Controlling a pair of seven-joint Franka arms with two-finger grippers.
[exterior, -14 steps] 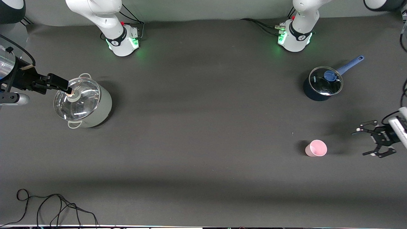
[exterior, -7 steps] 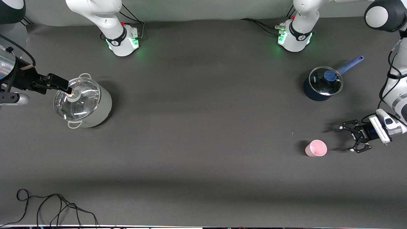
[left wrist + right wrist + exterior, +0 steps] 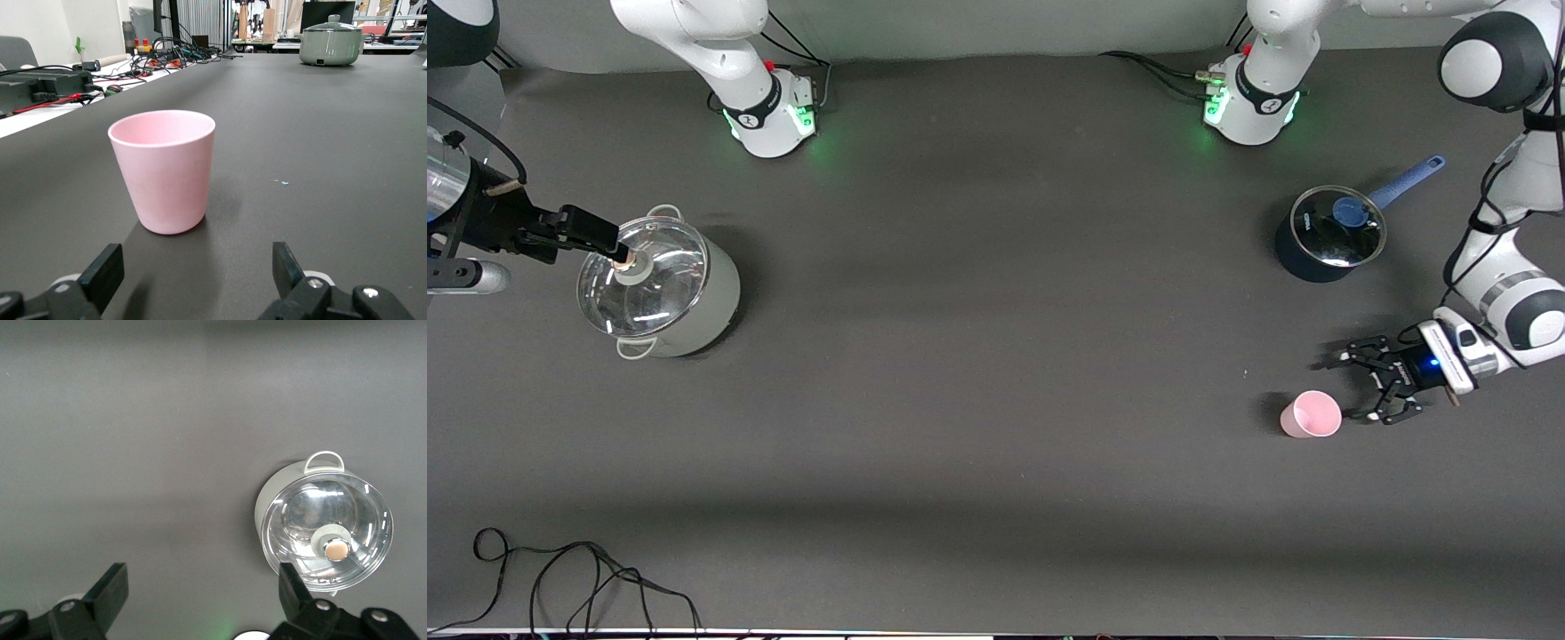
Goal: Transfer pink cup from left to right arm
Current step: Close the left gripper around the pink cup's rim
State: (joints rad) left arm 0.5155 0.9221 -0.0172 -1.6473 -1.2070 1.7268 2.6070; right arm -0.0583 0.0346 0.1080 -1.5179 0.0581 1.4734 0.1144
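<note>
Toward the left arm's end of the surface (image 3: 996,462), we have the pink cup (image 3: 1311,414) standing upright on its narrow base, mouth up and empty as far as we can see, nearer to the front camera than the dark blue saucepan (image 3: 1327,235) with its glass lid. Our left gripper (image 3: 1363,384) sits low just beside the cup, its jaws spread wide and holding nothing; in the left wrist view the cup (image 3: 164,170) stands ahead of the two fingers (image 3: 101,276), closer to one of them than the other and not yet between them. Our right gripper (image 3: 574,236) waits over the edge of the grey pot (image 3: 665,286) at the right arm's end, well apart from the cup, jaws also wide open and empty in the right wrist view, where the pot's glass lid (image 3: 325,531) shows below. We judge the pickup has not begun, so the risks lie in the approach. Since the cup sits off-centre to the jaws, one finger may strike its wall first and push or tip it; it looks light and tapers to a small foot, so a nudge high up could topple it. A grip closing on the slanted wall may also squeeze it upward and out. Later, the handover will need room left on the cup for our right gripper.
</note>
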